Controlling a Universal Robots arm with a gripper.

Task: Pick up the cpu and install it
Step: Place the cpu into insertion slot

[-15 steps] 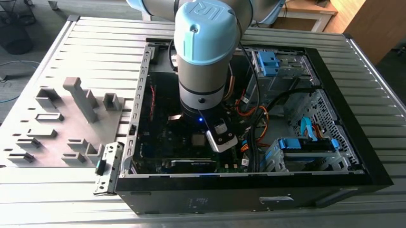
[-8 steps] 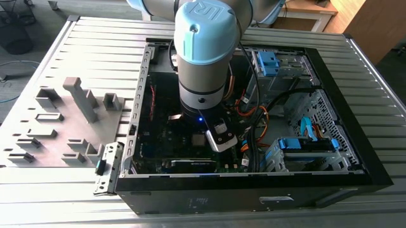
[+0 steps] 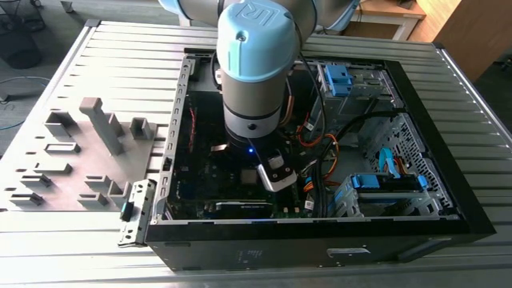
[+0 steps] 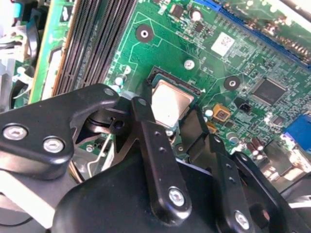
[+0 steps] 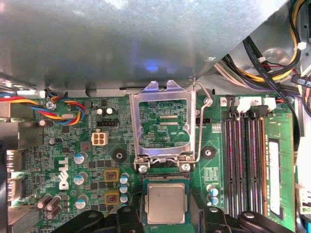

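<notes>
The cpu (image 5: 166,203), a small square chip with a shiny silver-grey top, is held just over the motherboard socket, also seen in the second wrist view as the cpu (image 4: 170,103). My gripper (image 4: 170,114) hangs right over it, its black fingers (image 4: 146,126) standing one on each side of the chip with no gap, so it is closed on it. In the first wrist view the gripper (image 5: 167,212) grips the chip's outer edges. From the exterior view the gripper (image 3: 260,177) is low inside the open computer case (image 3: 416,120), at the pale cpu (image 3: 249,176).
The socket's metal load plate (image 5: 163,121) stands flipped open beside the chip, with its wire lever (image 5: 201,111) raised. Black memory slots (image 5: 245,160) and a green memory stick (image 5: 277,170) run alongside. Cable bundles (image 3: 320,144) crowd the case. Grey fixture blocks (image 3: 88,150) sit at the exterior view's left.
</notes>
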